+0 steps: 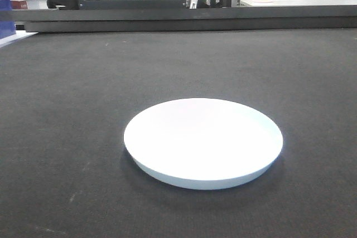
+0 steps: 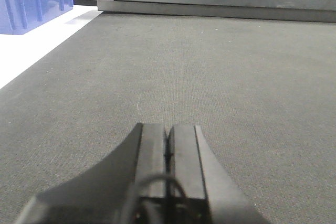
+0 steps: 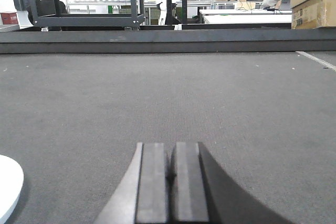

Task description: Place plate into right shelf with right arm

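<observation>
Lying flat, plate (image 1: 203, 140) apart, left of right jaws, pressed together, left jaws likewise closed.

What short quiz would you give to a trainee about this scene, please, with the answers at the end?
1. True or false: the right end effector is gripping the plate.
2. In the right wrist view, where does the plate show? A: lower left corner. B: upper right corner. C: centre.
3. Fill in: the bin at the top left of the left wrist view is ____ in colour.

Key
1. False: it is shut on nothing, and the plate lies flat on the dark mat.
2. A.
3. Blue.
</observation>
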Robot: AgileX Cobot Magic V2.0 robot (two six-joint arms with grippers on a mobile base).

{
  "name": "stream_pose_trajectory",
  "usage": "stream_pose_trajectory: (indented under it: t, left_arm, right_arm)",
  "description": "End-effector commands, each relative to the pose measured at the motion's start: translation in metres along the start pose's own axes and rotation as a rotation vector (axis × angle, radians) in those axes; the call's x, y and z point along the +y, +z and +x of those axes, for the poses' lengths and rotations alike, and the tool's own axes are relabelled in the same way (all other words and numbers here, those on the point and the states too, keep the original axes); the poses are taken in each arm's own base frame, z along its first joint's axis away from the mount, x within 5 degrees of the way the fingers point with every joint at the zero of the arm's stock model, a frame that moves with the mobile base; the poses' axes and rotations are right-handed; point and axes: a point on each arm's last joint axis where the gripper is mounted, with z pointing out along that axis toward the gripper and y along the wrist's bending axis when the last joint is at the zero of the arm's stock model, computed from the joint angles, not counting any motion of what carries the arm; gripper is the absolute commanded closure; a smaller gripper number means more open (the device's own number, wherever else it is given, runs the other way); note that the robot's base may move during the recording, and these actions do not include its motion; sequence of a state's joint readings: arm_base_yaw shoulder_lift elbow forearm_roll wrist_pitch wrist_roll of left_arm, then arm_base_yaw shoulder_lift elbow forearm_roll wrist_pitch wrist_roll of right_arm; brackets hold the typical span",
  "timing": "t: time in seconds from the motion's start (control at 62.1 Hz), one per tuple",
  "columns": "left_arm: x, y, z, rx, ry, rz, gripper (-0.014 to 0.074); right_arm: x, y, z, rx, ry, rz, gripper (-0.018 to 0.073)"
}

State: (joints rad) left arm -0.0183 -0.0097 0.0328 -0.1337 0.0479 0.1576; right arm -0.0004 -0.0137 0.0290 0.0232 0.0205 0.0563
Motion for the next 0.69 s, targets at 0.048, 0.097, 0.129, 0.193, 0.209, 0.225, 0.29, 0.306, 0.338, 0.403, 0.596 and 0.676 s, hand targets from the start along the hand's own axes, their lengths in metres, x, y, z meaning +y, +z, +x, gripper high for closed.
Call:
stream_pose_trajectory:
  t: [0.048, 0.097, 0.129, 0.193, 0.209, 0.225, 0.29, 0.306, 0.338, 0.403, 0.596, 0.676]
  left_arm:
    - [0.001, -0.001, -0.005, -0.089, -0.015, -0.012, 0.0724]
    - [0.001, -0.001, -0.005, -0.089, -0.015, -0.012, 0.0724]
    - [0.001, -0.001, -0.005, -0.089, -0.015, -0.012, 0.0724]
    - [0.001, -0.001, -0.005, -0.089, -0.015, -0.012, 0.0724]
    - [0.001, -0.001, -0.005, -0.089, -0.015, -0.012, 0.0724]
    - [0.001, -0.001, -0.005, -0.089, -0.015, -0.012, 0.0724]
    - [0.001, -0.001, -0.005, -0.089, -0.015, -0.012, 0.0724]
    - [0.001, -0.001, -0.005, -0.089, -0.015, -0.012, 0.0724]
    - [0.001, -0.001, -0.005, -0.089, -0.015, -0.012, 0.0724]
    - [0.001, -0.001, -0.005, -0.089, -0.015, -0.012, 0.0724]
    - [0.001, -0.001, -0.005, -0.089, -0.015, -0.012, 0.0724]
    - [0.001, -0.001, -0.005, -0.089, -0.015, -0.012, 0.0724]
  right_arm:
    - [0.001, -0.002, -0.014, -0.119, -0.009, -0.002, 0.0506]
    - [0.001, -0.002, -0.014, -0.119, -0.009, -0.002, 0.0506]
    - [0.001, -0.002, -0.014, -0.119, -0.009, -0.002, 0.0506]
    - [0.001, -0.002, -0.014, -0.119, -0.009, -0.002, 0.0506]
    - [0.001, -0.002, -0.014, -0.119, -0.009, -0.002, 0.0506]
    - [0.001, -0.002, -0.014, -0.119, -0.009, -0.002, 0.0506]
    - [0.001, -0.002, -0.014, -0.119, -0.022, -0.003, 0.0506]
    - [0.001, -0.002, -0.014, -0.119, -0.022, -0.003, 0.0506]
    - [0.001, -0.002, -0.014, -0.120, -0.033, -0.003, 0.0506]
    - [0.001, -0.002, -0.015, -0.126, -0.032, -0.003, 0.0506]
    - [0.002, -0.005, -0.029, -0.286, -0.027, -0.014, 0.0506]
    - [0.003, -0.009, -0.039, -0.401, -0.027, -0.022, 0.0506]
